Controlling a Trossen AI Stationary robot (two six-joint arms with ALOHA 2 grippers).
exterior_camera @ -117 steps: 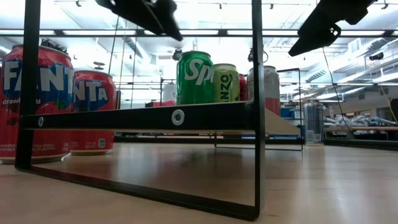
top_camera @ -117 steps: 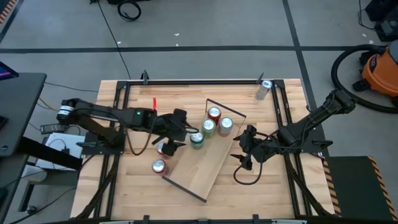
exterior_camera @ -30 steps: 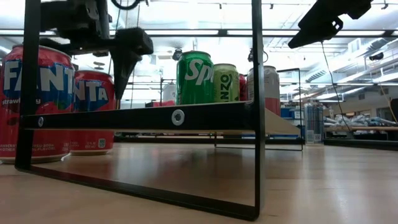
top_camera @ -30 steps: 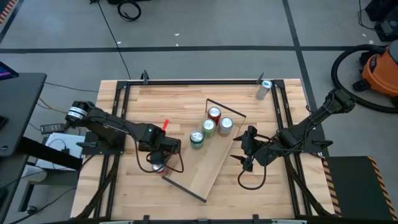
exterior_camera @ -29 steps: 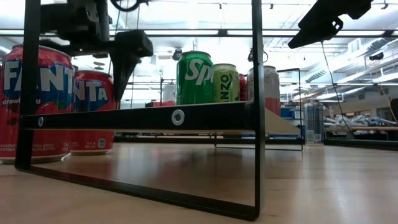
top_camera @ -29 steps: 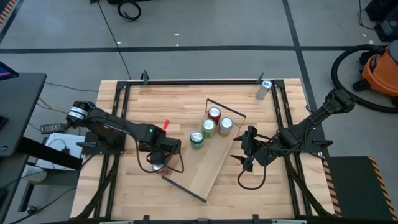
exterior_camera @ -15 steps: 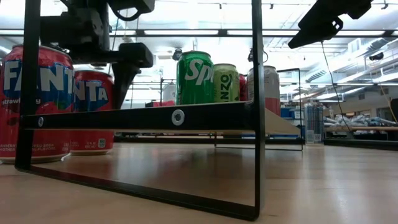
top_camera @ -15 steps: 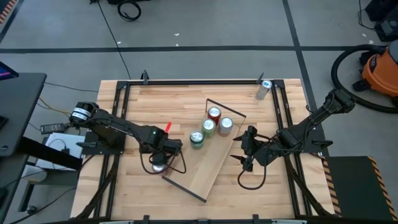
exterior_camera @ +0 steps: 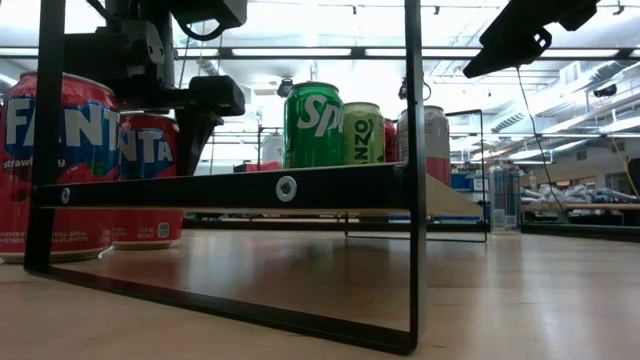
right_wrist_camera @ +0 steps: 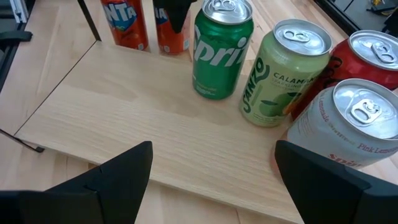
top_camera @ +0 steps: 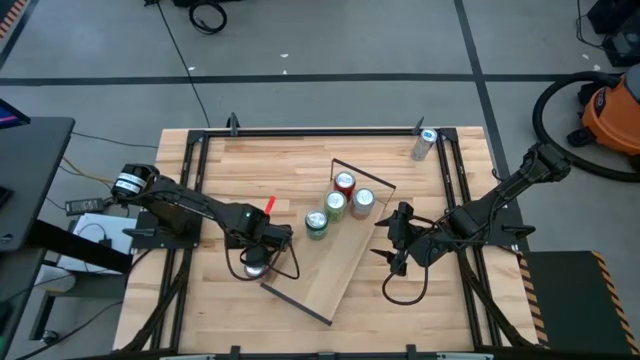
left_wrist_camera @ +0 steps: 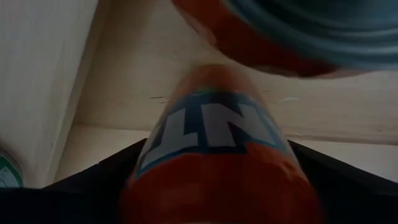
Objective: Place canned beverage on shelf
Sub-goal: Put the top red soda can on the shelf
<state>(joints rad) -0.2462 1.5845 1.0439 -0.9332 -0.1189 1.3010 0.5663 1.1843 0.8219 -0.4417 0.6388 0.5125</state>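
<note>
- Two Fanta cans stand on the table, not yet shelved, just off the left edge of the shelf (top_camera: 330, 265) in the overhead picture. They are the near Fanta can (exterior_camera: 60, 165) and the far Fanta can (exterior_camera: 150, 180).
- Over the last four seconds the left gripper (top_camera: 262, 240) has dropped. In the low view its dark body now sits lower in the upper left of the frame than it did a moment ago, with one prong down beside the far Fanta can.
- Its wrist camera is filled by that can, centre and bottom of the frame, so the tool is down around it. Whether it has clamped yet, I cannot tell.
- Four seconds back this arm was up near the middle of the table, so it has swung to the lower left and committed to a pick.
- Nothing has lifted: both Fanta cans stand where they did, bases on the wood.
- Four cans are already on the shelf, bunched at its upper end: a Sprite can (top_camera: 316, 225), a pale green can (top_camera: 334, 205), a red can (top_camera: 344, 183) and a silver can (top_camera: 362, 202). The lower stretch of board is bare.
- Right gripper (top_camera: 392, 243) has not budged. It hangs spread wide at the shelf's right edge, holding nothing.
- My read is that the approach is done and the squeeze comes next. The neighbouring can stands close enough to be knocked.
</note>
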